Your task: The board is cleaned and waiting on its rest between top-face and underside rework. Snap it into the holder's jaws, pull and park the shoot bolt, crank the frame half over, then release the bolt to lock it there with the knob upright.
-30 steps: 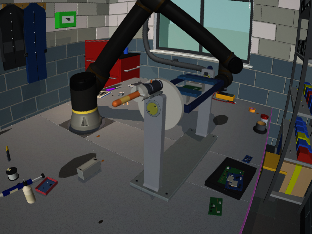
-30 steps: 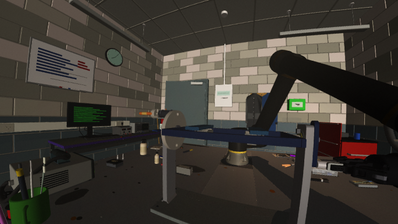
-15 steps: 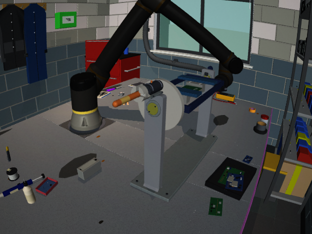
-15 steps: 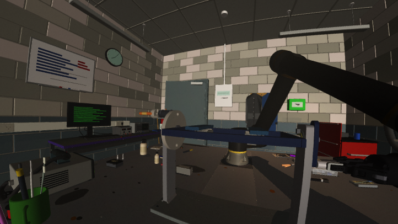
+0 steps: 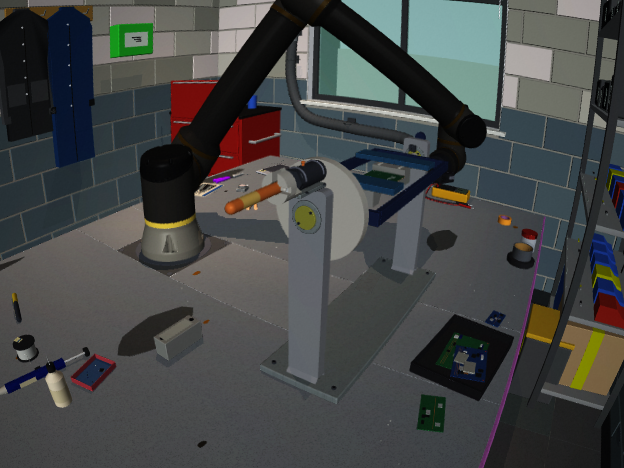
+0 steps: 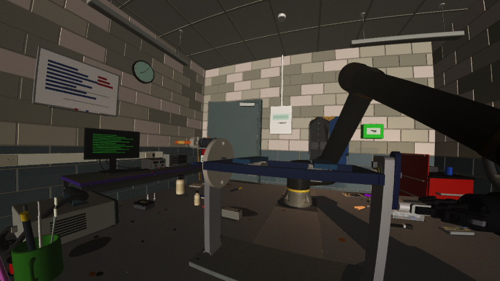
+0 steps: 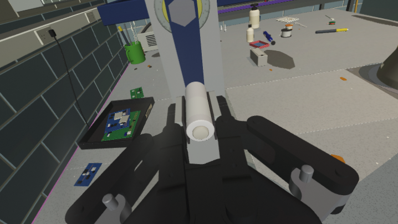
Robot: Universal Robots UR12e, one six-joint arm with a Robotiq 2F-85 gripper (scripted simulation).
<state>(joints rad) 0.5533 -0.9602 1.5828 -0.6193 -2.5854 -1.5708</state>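
I hold the white cylindrical crank handle [image 7: 199, 111] in my closed gripper [image 7: 199, 131], at the far end of the holder, where the blue crank arm [image 7: 186, 53] hangs down from its hub. The blue frame [image 5: 398, 176] lies level between the two grey posts, with the green board [image 5: 383, 177] in its jaws. At the near post sits the grey index disc [image 5: 348, 206]. The shoot bolt with its orange knob [image 5: 249, 199] sticks out sideways from the disc. From the second side camera my gripper [image 6: 416, 209] reaches the handle low beside the post [image 6: 379, 216].
The holder's base plate [image 5: 353, 337] rests mid-table. A black tray of boards [image 5: 461, 355] lies near the table's right edge, with a loose green board [image 5: 431, 413] in front of it. A grey block [image 5: 177, 338], bottle and tools lie left.
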